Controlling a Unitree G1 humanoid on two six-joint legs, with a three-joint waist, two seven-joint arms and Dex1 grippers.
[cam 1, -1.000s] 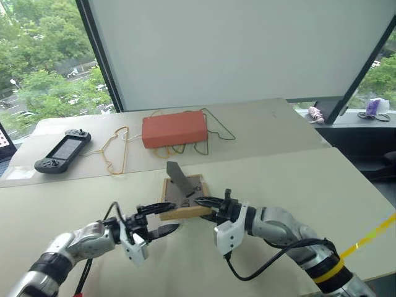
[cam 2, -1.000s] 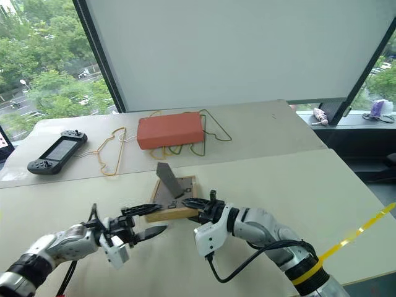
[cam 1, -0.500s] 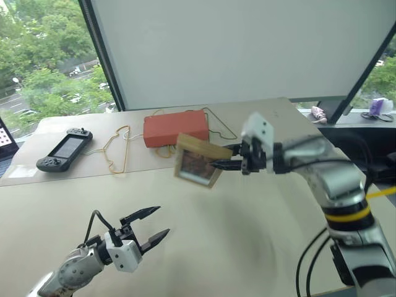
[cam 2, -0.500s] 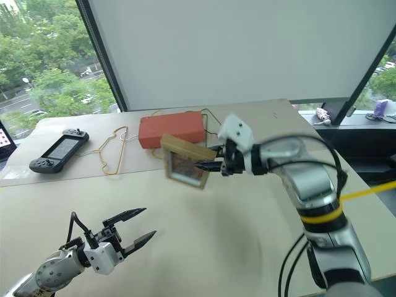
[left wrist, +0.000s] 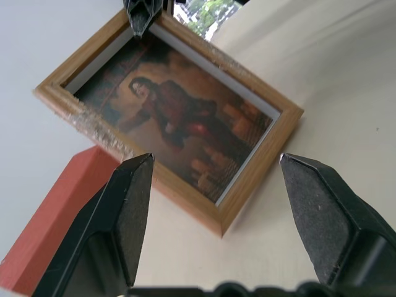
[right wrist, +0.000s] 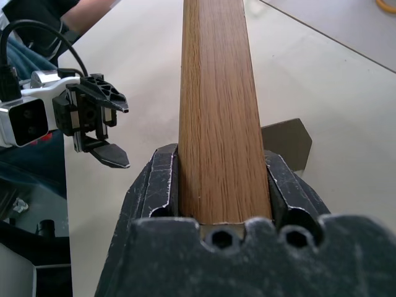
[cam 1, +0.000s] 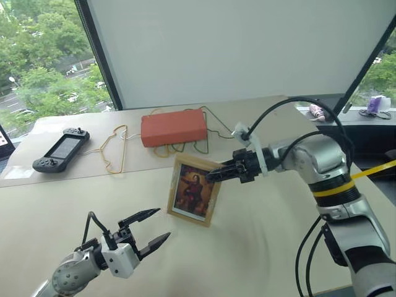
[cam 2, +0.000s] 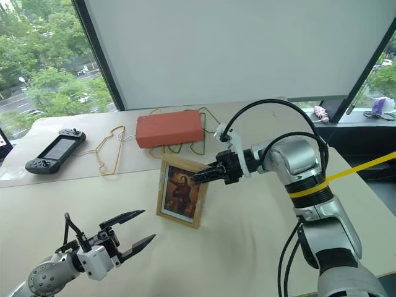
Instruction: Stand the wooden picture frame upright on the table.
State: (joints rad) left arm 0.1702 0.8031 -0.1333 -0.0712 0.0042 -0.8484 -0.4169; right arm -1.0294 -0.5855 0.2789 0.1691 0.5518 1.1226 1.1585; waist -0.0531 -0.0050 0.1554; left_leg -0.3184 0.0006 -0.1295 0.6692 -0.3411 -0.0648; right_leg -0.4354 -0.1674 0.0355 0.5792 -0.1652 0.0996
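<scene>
At the centre of the left eye picture, the right pincer (cam 1: pixel 213 175) is pinching the upper right edge of the wooden picture frame (cam 1: pixel 194 189); its two black fingers (right wrist: pixel 162 185) press on both sides of the wood. The frame stands nearly upright with the portrait side facing the camera, and its lower edge is at the counter (cam 1: pixel 266 241), but I cannot tell if it touches. In the lower left, the left pincer (cam 1: pixel 150 229) is spread wide and holds nothing, apart from the frame. Toward the top of the picture lie an orange-red box (cam 1: pixel 172 127) on thin wire hangers (cam 1: pixel 114 150), and at far left a black game controller (cam 1: pixel 60 150).
</scene>
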